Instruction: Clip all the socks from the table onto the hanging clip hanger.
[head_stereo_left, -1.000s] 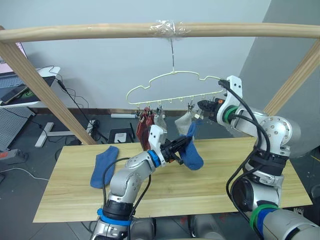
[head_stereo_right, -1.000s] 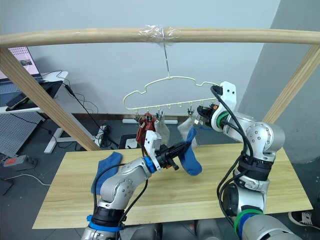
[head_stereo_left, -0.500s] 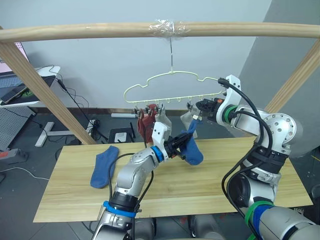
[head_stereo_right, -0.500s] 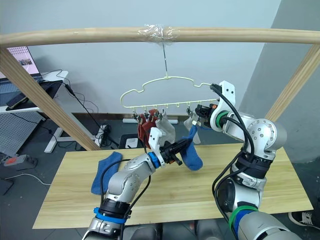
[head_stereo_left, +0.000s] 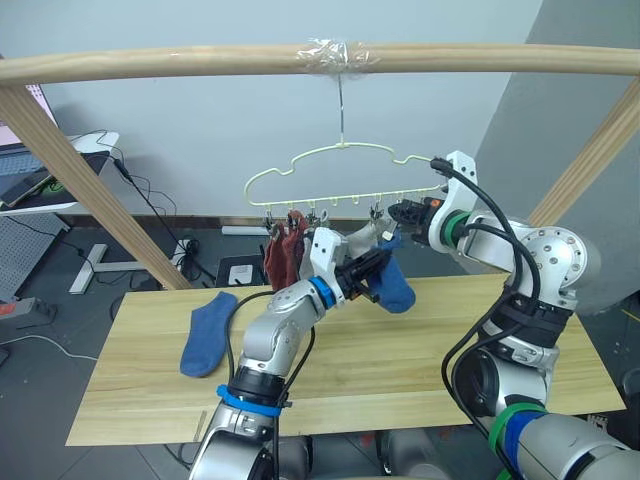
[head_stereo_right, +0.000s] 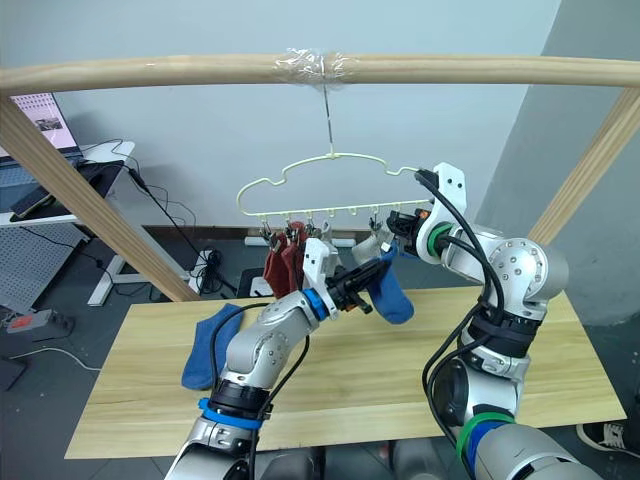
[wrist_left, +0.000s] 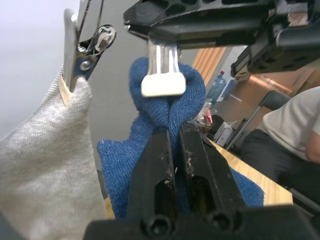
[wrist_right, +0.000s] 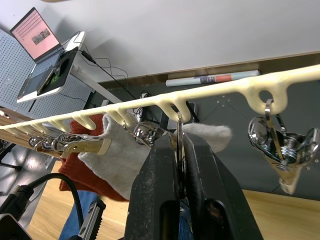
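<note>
My left gripper (head_stereo_left: 368, 270) is shut on a blue sock (head_stereo_left: 393, 286) and holds it up under the pale-yellow clip hanger (head_stereo_left: 345, 147). In the left wrist view the sock's folded top (wrist_left: 170, 100) sits right at a clip's white-tipped end (wrist_left: 163, 85). My right gripper (head_stereo_left: 400, 213) is shut on that clip's wire (wrist_right: 178, 125) near the hanger's right end. Two rust red socks (head_stereo_left: 283, 255) and grey socks (wrist_right: 120, 155) hang from clips further left. A second blue sock (head_stereo_left: 205, 330) lies on the left of the table (head_stereo_left: 420, 365).
A thick wooden pole frame (head_stereo_left: 200, 62) carries the hanger's hook. A free clip (wrist_right: 280, 142) hangs at the hanger's right end. A desk with a laptop (head_stereo_left: 40, 180) stands at the far left. A seated person (wrist_left: 295, 130) is to the right of the table.
My left gripper has lifted the blue sock up and to the right, to the clip my right gripper holds. The hanger has swung slightly left.
</note>
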